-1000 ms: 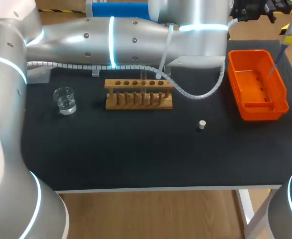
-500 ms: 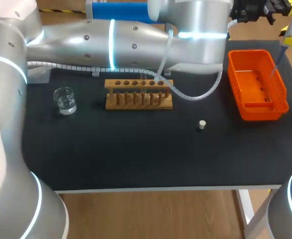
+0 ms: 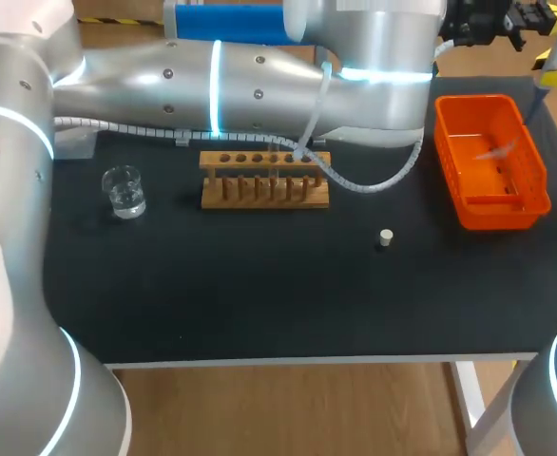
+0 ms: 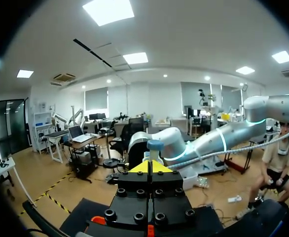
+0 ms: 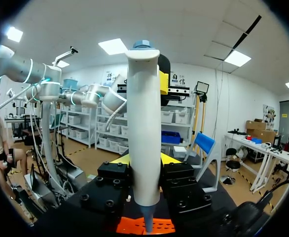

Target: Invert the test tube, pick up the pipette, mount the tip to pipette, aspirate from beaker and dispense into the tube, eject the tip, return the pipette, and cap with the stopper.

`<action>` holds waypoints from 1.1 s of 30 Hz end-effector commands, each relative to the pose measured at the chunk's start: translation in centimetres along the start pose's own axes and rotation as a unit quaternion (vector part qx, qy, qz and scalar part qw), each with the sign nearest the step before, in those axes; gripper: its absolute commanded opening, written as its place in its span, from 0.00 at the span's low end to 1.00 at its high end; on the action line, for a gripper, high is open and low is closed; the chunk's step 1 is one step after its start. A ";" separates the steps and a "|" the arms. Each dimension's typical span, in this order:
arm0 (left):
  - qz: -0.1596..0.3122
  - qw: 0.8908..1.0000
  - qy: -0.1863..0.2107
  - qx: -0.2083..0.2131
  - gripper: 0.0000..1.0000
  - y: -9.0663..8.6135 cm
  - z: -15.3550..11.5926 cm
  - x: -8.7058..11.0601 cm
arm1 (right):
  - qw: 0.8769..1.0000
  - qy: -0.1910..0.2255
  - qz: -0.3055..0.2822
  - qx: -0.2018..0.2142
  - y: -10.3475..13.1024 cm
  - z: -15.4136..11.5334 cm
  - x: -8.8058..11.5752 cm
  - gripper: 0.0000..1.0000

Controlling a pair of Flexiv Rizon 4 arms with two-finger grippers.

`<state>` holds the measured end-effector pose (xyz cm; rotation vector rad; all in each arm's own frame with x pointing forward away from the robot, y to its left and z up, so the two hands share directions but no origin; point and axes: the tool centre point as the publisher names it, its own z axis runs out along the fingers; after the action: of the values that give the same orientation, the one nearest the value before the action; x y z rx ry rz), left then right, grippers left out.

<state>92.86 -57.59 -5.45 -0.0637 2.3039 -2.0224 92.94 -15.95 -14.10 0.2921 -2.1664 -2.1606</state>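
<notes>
The right gripper [image 5: 144, 165] is grasping the white pipette [image 5: 143, 123] by its body, clenched on it from both sides and holding it upright with the bare nozzle pointing down at the orange bin [image 3: 447, 142]. In the head view the pipette is hanging at about 1 o'clock, over the bin's far edge. A pale, blurred tip [image 3: 497, 150] is showing inside the bin, apart from the pipette.

The left arm [image 3: 259, 81] is stretching across the far side of the bench [image 3: 259, 294] from 10 o'clock toward 1 o'clock. The left gripper [image 4: 149, 167] is sitting just beside the pipette's top button, clenched shut.

The glass beaker [image 3: 124, 190] with clear liquid is standing at 9 o'clock. The wooden rack [image 3: 264, 180] is standing near 12 o'clock, partly under the left arm's cable. The small pale stopper [image 3: 385, 237] is lying alone just toward 3 o'clock of the bench's middle, well apart from the rack and the bin.
</notes>
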 end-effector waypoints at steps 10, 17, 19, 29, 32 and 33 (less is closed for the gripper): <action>-0.001 1.000 -0.011 0.013 0.00 1.5 0.2 -0.1 | 1.000 0.004 0.000 0.002 1.3 -0.1 -0.4 0.00; 0.010 1.000 -0.024 0.015 0.75 -1.2 -1.8 -0.5 | 1.000 0.004 0.000 0.002 1.3 -0.1 -0.4 0.00; 0.010 0.999 -0.028 0.010 1.00 -1.9 -2.4 -0.6 | 1.000 0.004 0.000 0.002 1.3 -0.1 -0.4 0.00; 0.022 0.998 0.048 -0.018 1.00 -3.7 -5.9 -0.4 | 1.000 0.004 0.000 0.002 1.3 -0.1 -0.4 0.00; 0.019 0.998 0.056 -0.028 1.00 -3.3 -7.0 -0.3 | 1.000 0.004 0.000 0.002 1.3 -0.1 -0.4 0.00; 0.017 0.998 0.059 -0.032 1.00 -3.2 -7.4 -0.2 | 1.000 0.004 0.000 0.002 1.3 -0.1 -0.4 0.00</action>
<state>92.35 -53.41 -2.25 -0.0195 2.2432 -2.0541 93.18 -15.80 -12.82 0.2961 -2.1644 -2.1565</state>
